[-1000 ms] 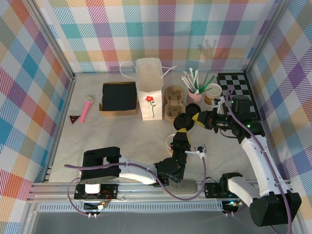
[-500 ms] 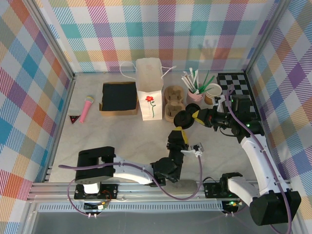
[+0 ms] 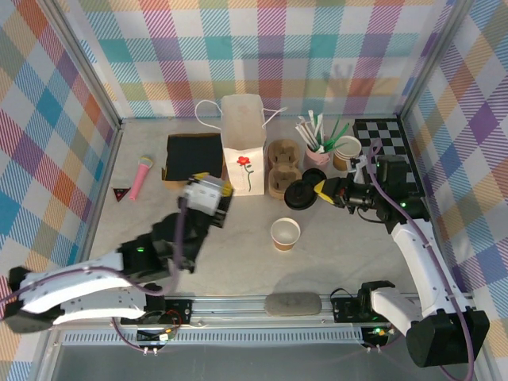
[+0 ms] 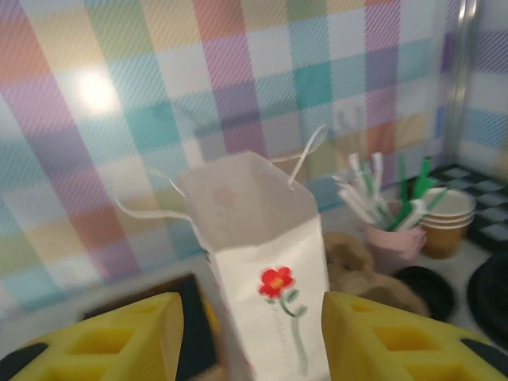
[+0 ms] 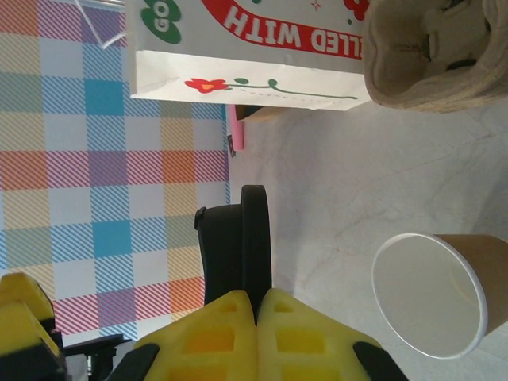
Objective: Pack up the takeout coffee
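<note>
**Carefully now: lid pinched, cup uncovered**

Nearest you, the cup (image 3: pixel 285 233) stands upright on the table (image 3: pixel 238 238). Its mouth is bare and it is well apart from both grippers. The white inside looks empty, so judge it light and easy to shove.

To its left, your left gripper (image 3: pixel 203 194) sits near the front corner of the black mat (image 3: pixel 190 155). In its wrist view the fingers (image 4: pixel 119 337) stand apart with nothing between them, pointing at the bag (image 3: pixel 243 147).

Just past the cup, your right gripper (image 3: pixel 324 190) is closed on the lid (image 3: pixel 300 194), pinching it by the rim alone. The lid clears the table. It hangs just beside the carrier (image 3: pixel 282 167).

Farther back, the bag stands upright with its mouth open, touching or nearly touching the carrier on its right. The straws (image 3: pixel 317 143) stand in a pink cup.

What could go wrong:
- A rim pinch gives little hold, so the lid may pivot or slip out once you press it down.
- Nothing braces the cup. If the lid lands off-centre or tilted, expect the cup to tip or skate away.
- Swinging the lid sideways could clip the carrier.
- Your left fingers face a thin paper bag, and a nudge low on its side could fold or topple it.
</note>
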`<state>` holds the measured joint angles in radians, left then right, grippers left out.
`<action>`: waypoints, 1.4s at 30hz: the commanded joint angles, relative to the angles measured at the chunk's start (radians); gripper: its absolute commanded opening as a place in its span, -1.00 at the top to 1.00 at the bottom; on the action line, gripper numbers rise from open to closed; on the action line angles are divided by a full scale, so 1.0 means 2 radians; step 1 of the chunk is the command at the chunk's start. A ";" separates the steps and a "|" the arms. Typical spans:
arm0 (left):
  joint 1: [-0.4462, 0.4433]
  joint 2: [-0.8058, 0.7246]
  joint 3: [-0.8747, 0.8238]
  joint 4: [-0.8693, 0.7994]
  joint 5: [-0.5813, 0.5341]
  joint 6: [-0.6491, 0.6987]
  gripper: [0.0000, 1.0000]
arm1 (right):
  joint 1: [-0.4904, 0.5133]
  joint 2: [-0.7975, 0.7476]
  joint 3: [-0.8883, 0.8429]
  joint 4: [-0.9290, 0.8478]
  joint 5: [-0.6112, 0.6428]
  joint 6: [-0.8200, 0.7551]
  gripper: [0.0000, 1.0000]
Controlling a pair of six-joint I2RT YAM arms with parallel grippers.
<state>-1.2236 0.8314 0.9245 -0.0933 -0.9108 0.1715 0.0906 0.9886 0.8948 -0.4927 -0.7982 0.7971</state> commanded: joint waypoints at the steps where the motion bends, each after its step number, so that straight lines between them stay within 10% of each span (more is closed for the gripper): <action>1: 0.063 0.012 0.004 -0.201 0.216 -0.206 0.00 | -0.003 -0.008 -0.022 0.029 -0.024 -0.001 0.93; 18: 0.266 0.078 -0.157 0.086 0.671 -0.458 0.00 | 0.029 -0.028 -0.150 0.107 -0.047 -0.004 0.93; 42: 0.270 0.129 -0.188 0.140 0.677 -0.487 0.04 | 0.054 0.022 -0.213 0.197 -0.005 -0.016 0.95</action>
<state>-0.6903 1.0958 0.5541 0.1646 0.4446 -0.8043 0.1913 1.0286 0.4767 -0.1345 -0.8173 0.7959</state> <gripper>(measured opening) 0.481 0.064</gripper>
